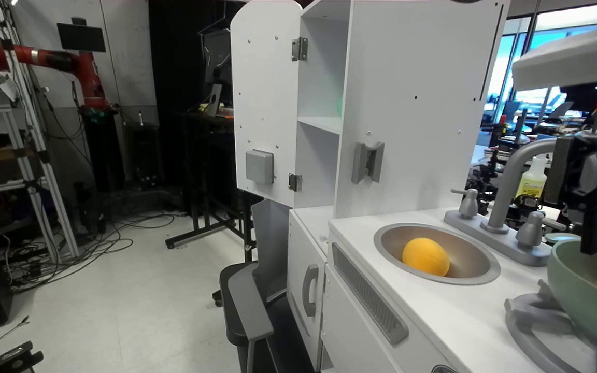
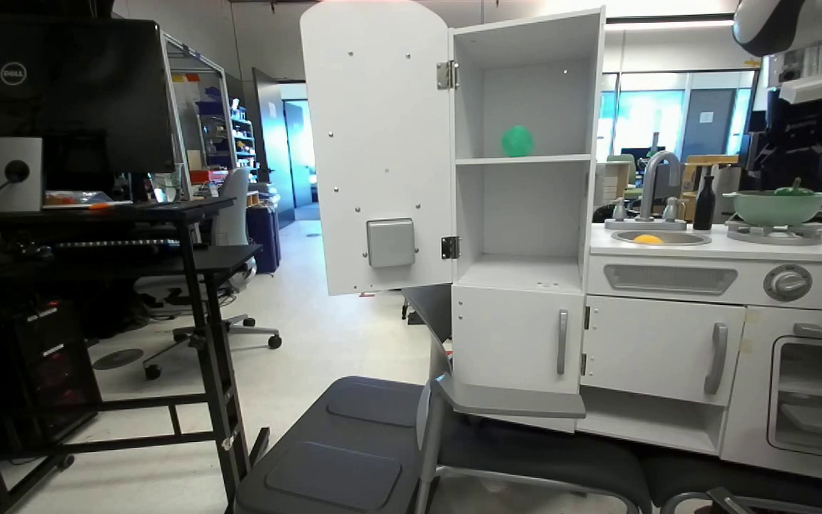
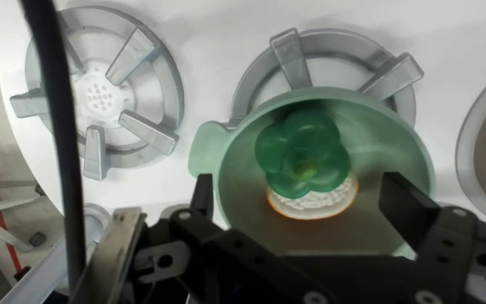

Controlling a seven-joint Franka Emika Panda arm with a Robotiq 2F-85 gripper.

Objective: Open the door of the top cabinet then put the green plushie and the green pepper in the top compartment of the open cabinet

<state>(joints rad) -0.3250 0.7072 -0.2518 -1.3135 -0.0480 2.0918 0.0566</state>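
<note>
The door of the top cabinet [image 1: 265,98] [image 2: 382,143] stands swung open to the side in both exterior views. A green round thing, seemingly the green plushie [image 2: 517,141], sits on the shelf of the top compartment [image 2: 539,89]; only a sliver of it shows in an exterior view [image 1: 339,106]. The green pepper [image 3: 304,156] lies in a light green pot [image 3: 395,135] on a burner, partly over a white thing with an orange rim [image 3: 310,204]. My gripper [image 3: 297,181] is open and empty above the pot, its fingers spread on either side of the pepper.
A yellow-orange ball [image 1: 426,257] lies in the sink [image 1: 472,274]. The tap [image 1: 511,181] rises between sink and gripper. A dark bottle [image 2: 705,205] stands beside the pot. A second burner [image 3: 103,93] is next to it. A grey chair [image 1: 252,300] stands before the cabinet.
</note>
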